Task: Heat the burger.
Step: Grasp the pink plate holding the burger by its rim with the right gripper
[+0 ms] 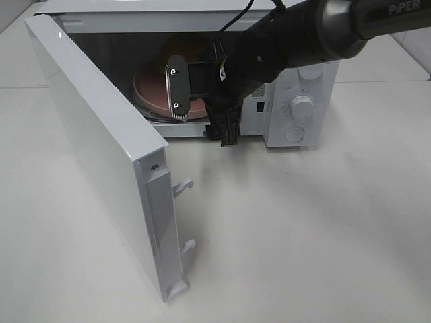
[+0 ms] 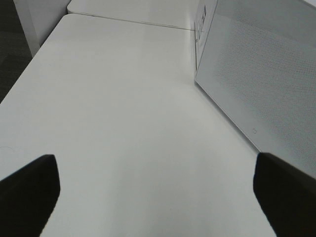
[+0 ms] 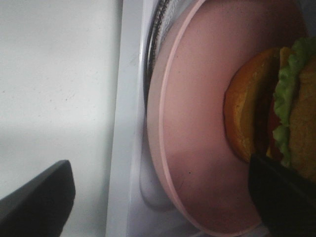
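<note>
Exterior high view: a white microwave oven (image 1: 296,101) stands on the pale counter (image 1: 303,235), its white hinged door (image 1: 101,155) swung wide. The black right end effector (image 1: 202,91) reaches into the cavity over a round pink plate (image 1: 149,91), its fingers spread apart.

Left wrist view: the left end effector (image 2: 155,197) hangs spread wide over bare counter beside the door's perforated panel (image 2: 261,74), gripping nothing.

Right wrist view: the round burger with orange-brown bun and frilly green lettuce (image 3: 276,113) sits on the pink plate inside the oven, one dark fingertip (image 3: 281,197) just beside it.
</note>
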Robot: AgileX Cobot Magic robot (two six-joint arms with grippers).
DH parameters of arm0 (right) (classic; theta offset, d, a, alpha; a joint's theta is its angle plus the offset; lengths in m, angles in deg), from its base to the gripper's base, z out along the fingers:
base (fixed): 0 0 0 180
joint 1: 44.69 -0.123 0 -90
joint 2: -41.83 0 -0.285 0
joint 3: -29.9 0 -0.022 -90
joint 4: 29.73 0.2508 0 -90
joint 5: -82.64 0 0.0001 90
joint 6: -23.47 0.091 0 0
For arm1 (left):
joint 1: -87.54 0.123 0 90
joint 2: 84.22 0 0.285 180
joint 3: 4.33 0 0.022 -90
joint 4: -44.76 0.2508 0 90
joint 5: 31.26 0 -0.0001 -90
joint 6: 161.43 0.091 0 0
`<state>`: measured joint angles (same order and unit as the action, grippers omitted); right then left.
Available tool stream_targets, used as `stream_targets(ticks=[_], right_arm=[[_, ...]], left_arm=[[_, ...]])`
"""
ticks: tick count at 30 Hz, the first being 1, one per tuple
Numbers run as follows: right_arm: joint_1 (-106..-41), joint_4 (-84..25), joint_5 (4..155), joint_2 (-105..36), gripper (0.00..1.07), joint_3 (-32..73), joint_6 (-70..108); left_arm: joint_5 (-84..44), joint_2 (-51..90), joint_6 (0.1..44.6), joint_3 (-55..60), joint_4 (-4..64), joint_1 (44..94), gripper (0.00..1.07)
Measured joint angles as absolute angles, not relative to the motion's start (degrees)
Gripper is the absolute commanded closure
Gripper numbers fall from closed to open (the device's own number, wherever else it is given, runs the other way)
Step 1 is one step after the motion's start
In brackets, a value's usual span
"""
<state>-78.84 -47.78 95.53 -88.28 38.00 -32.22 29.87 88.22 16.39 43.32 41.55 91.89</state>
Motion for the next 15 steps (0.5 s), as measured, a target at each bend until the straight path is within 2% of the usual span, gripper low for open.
stream_targets(ticks=[15], right_arm=[[-78.84,-47.78,96.11,-96.76,0.19,47.16,-31.53]], left_arm=[[29.87,88.22,16.39,43.32,41.55,91.89,0.06]])
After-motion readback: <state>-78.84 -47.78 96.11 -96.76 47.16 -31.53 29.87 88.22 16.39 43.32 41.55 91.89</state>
